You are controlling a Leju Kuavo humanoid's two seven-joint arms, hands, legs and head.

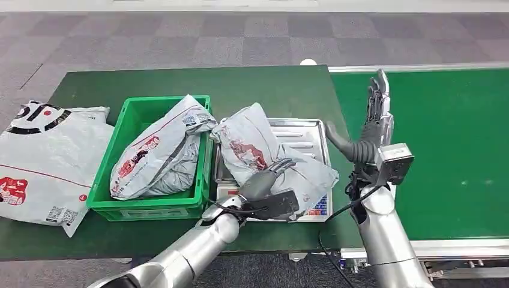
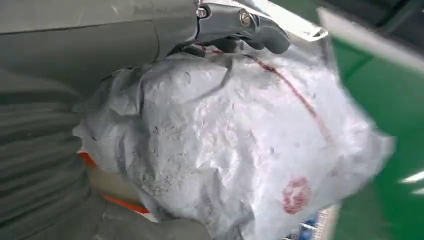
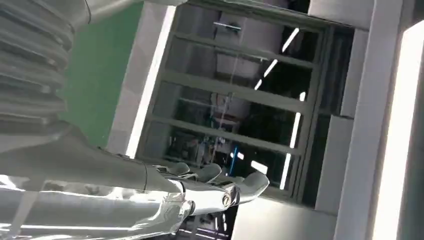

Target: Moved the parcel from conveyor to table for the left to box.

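Boxing appeared to be the step in hand: the parcel (image 1: 264, 157) lay on the steel scale tray (image 1: 306, 129) at the near right of the green table (image 1: 180, 84), off the conveyor (image 1: 444, 138), with the left hand (image 1: 270, 180) on its near side. In the left wrist view its fingers (image 2: 250, 22) lay over the crumpled bag's edge, though whether they gripped it, or how firmly, I cannot tell. The next move would likely call for lifting the bag clear of the tray rim and carrying it left over the near wall of the green crate (image 1: 144, 207), which already held another parcel (image 1: 159, 153). The right hand (image 1: 372, 129) stood upright above the seam between table and conveyor, fingers straight and pressed together, thumb out toward the tray, holding nothing. A large flat bag (image 1: 42, 162) lay at the far left.
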